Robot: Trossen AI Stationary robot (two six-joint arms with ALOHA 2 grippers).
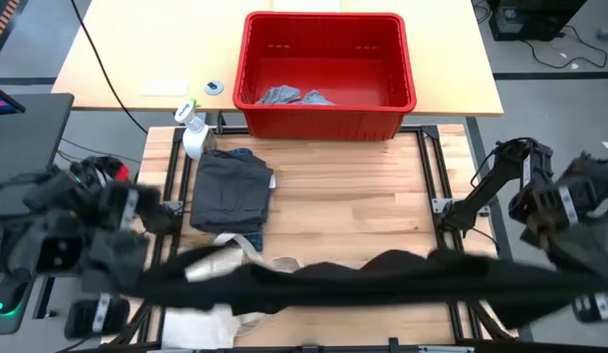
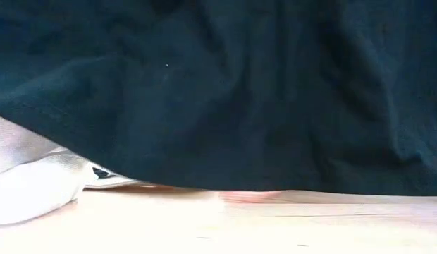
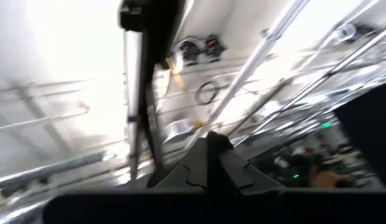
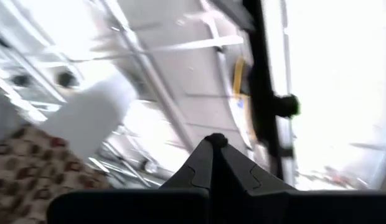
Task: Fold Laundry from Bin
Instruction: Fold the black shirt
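A large black piece [image 1: 382, 275] stretches across the near edge of the table [image 1: 363, 196], pulled taut between both arms. The left gripper [image 1: 108, 284] and right gripper [image 1: 588, 284] are blurred in the high view; each wrist view shows its fingers pressed together, apparently pinching the cloth's ends. In the low view the black fabric fills almost the whole frame, hiding everything behind it. A dark grey piece [image 1: 230, 191] lies folded near the spray bottle [image 1: 191, 127]. Light grey pieces [image 1: 289, 96] remain in the red bin [image 1: 324, 118]. The cream tote bag [image 1: 211, 265] is partly covered.
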